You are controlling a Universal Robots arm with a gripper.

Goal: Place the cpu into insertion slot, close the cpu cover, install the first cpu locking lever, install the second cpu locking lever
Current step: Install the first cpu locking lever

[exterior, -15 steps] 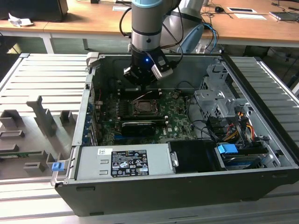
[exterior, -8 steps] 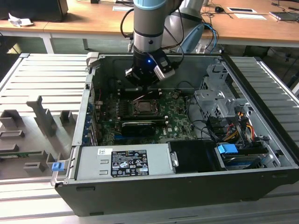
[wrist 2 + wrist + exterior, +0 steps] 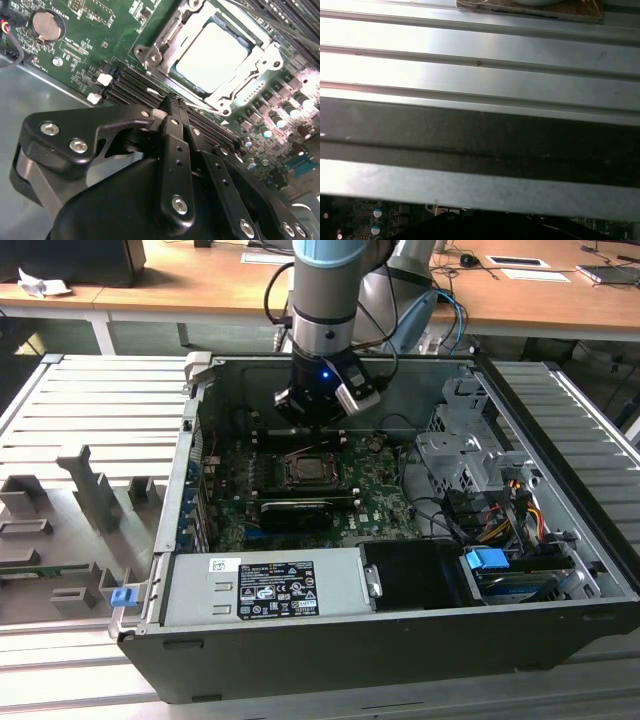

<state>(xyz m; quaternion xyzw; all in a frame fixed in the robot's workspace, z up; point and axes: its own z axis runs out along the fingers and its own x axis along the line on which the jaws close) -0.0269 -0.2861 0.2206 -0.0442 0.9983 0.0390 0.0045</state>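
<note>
The cpu point(image 3: 212, 55) is a pale square chip lying flat in its socket on the green motherboard point(image 3: 95, 45); it also shows in the exterior view point(image 3: 313, 472). The cpu cover point(image 3: 165, 37), a silver frame with an open middle, lies down around the chip. My gripper point(image 3: 170, 102) hangs above the memory slots beside the socket, its black fingers pressed together with nothing between them. In the exterior view the gripper point(image 3: 318, 425) sits just behind the socket, inside the open computer case. I can make out a locking lever beside the socket.
A grey labelled power-supply box point(image 3: 265, 585) fills the case's front. A drive cage point(image 3: 470, 455) and coloured cables point(image 3: 505, 510) crowd the exterior view's right. The case walls point(image 3: 195, 430) stand close around. A grey fixture tray point(image 3: 70, 530) lies outside on the exterior view's left.
</note>
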